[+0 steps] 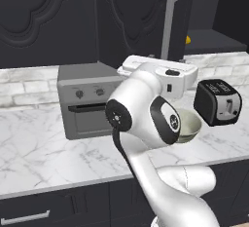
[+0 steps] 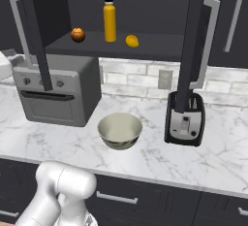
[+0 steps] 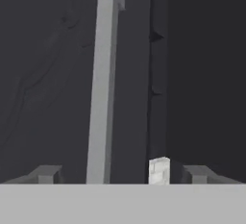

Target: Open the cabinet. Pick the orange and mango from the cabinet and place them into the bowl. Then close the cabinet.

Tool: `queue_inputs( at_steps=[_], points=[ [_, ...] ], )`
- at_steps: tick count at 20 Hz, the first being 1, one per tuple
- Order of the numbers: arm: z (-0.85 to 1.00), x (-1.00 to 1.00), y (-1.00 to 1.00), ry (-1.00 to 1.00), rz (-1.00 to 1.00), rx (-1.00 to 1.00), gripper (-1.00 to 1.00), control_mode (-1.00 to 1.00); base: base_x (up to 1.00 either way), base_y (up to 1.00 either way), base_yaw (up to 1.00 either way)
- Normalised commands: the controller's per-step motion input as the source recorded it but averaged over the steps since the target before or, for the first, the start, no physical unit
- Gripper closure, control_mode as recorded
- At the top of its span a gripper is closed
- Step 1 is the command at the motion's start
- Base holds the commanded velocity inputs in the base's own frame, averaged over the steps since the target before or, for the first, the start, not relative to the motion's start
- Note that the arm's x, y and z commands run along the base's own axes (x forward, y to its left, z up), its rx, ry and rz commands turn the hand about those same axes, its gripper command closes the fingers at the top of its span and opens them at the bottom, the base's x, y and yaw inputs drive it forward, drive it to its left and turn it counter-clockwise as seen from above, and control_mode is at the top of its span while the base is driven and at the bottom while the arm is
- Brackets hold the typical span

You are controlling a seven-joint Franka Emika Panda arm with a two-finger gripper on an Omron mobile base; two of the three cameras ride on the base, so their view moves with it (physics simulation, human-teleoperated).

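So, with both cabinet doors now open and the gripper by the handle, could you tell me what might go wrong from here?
The gripper is open astride the silver handle; retreating sideways could snag it and swing the door. On the shelf, the tall orange bottle stands between the orange and mango, so reaching in might topple it. A fumbled round fruit might miss the bowl and roll across the counter.

Cabinet shelf (image 2: 155, 44) with orange (image 2: 78, 35), bottle (image 2: 110, 20), mango (image 2: 131, 40)

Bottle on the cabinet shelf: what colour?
Orange-yellow bottle with a black cap; clearest in the right base view.

Even, soft rendered light, faint shadows, no glare; hand view slightly blurred.
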Motion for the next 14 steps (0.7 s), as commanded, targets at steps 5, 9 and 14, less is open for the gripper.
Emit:
queue_inputs(
  at_steps=[5,9,14],
  points=[
    [0.00,-0.97,-0.38,0.00,-0.05,0.11,-1.00,-1.00,0.00,0.00,0.00],
    [0.00,-0.49,-0.99,0.03,0.00,0.27,-1.00,-1.00,0.00,0.00,0.00],
    [0.00,-0.13,-1.00,0.00,0.01,0.29,-1.00,-1.00,0.00,0.00,0.00]
  ],
)
